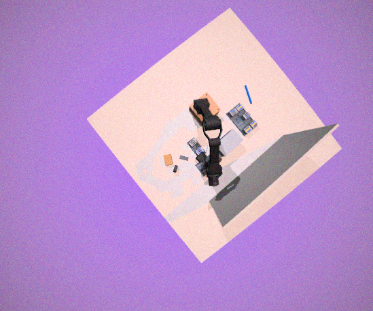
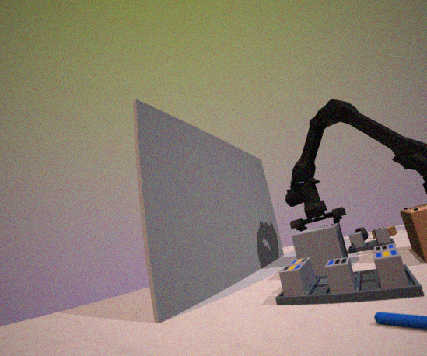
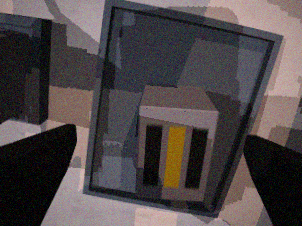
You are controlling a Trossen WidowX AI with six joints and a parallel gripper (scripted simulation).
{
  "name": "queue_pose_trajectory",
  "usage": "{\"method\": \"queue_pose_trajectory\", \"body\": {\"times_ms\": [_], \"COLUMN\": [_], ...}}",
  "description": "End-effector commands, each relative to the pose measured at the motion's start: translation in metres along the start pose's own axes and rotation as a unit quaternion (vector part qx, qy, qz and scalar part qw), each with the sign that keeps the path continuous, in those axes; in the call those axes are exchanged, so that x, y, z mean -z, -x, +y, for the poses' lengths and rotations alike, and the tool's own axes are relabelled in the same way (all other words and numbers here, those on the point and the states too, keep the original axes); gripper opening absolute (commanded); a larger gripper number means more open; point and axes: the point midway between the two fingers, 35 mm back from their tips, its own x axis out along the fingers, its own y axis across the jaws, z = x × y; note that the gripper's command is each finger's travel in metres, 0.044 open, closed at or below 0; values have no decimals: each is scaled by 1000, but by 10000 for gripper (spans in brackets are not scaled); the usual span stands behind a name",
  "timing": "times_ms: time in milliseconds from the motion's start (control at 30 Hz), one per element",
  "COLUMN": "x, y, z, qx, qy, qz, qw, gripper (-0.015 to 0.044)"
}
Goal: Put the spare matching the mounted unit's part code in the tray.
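Note:
In the wrist view a grey block (image 3: pixel 175 155) with a black, yellow and black striped top stands inside the dark-rimmed tray (image 3: pixel 192 24), towards its near right part. My gripper (image 3: pixel 161 138) is open, with one finger on each side of the block and a gap to both. In the top view the arm covers most of the tray. In the exterior view the fingertips are hidden behind a large grey box (image 2: pixel 314 249) (image 1: pixel 231 142). A dark rack (image 2: pixel 349 298) (image 1: pixel 238 123) holds several grey spares with coloured tops. I cannot make out the mounted unit's back code.
A tall grey panel (image 1: pixel 261 173) (image 2: pixel 201 214) stands beyond the arm. Another dark rack (image 2: pixel 370 246) holds two striped blocks near the arm. A blue rod (image 1: pixel 248 94) (image 2: pixel 411 322), an orange block (image 1: pixel 168 159), a flat grey piece (image 1: pixel 183 157) and a small black piece (image 1: pixel 175 168) lie around.

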Motion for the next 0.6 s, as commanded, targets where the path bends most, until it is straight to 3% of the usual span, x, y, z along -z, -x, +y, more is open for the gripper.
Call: {"method": "queue_pose_trajectory", "body": {"times_ms": [0,100,567], "x": [3,0,2], "y": [66,92,89], "z": [-4,-1,-3], "qx": [16,16,22], "qy": [1,1,-1], "qz": [10,10,15], "qw": [1000,1000,1000], "gripper": [440,440,440]}}
